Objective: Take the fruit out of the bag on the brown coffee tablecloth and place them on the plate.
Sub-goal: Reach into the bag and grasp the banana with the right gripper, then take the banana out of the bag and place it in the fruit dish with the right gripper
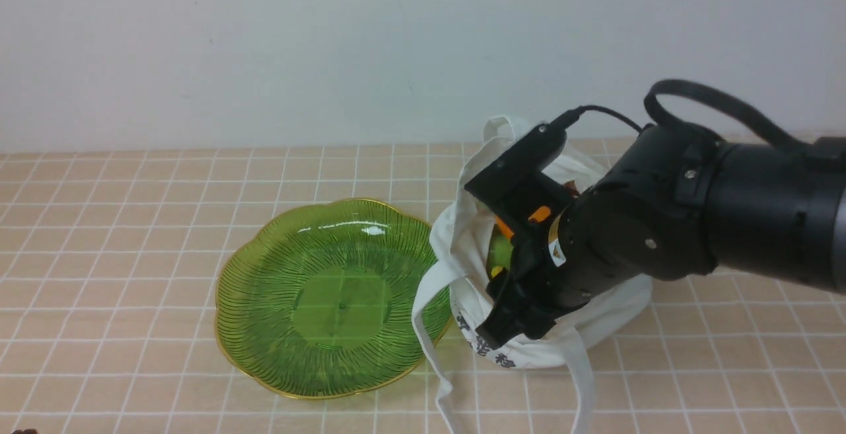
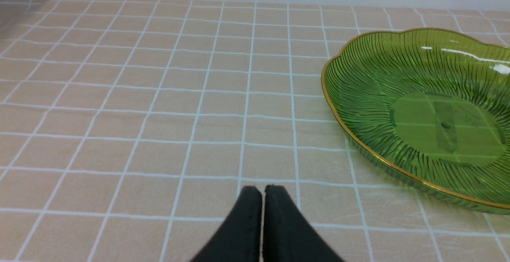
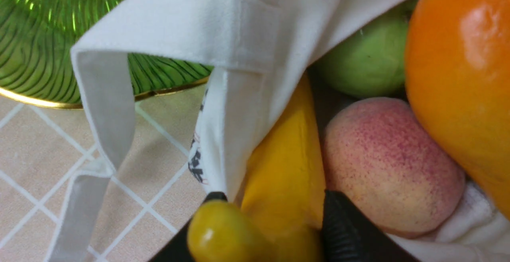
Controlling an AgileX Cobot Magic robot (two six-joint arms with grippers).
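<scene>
Right gripper point(image 3: 271, 200) was down in the bag point(image 1: 595, 328), which lay just beside the plate point(image 1: 264, 328), jaws clamped either side of the banana point(image 3: 285, 162) near its tip. Glossy, light and probably slick, so a pinch across its width looked right. Its long axis ran away from the jaws along the bag's cloth wall, touching the peach point(image 3: 382, 162). Left gripper point(image 2: 263, 188) sat pinched together, empty.

The bag point(image 1: 595, 328) mouth is crowded. The right gripper point(image 3: 273, 214) fills it, the banana point(image 3: 287, 154) end between its jaws, with the peach point(image 3: 382, 166), mango point(image 3: 458, 74) and green fruit point(image 3: 366, 62) packed close against the cloth wall. A strap point(image 3: 107, 110) drapes across the plate point(image 1: 264, 302) rim nearest the bag. The plate's bowl lies open from above, as does the tablecloth point(image 1: 119, 255) to its left.
</scene>
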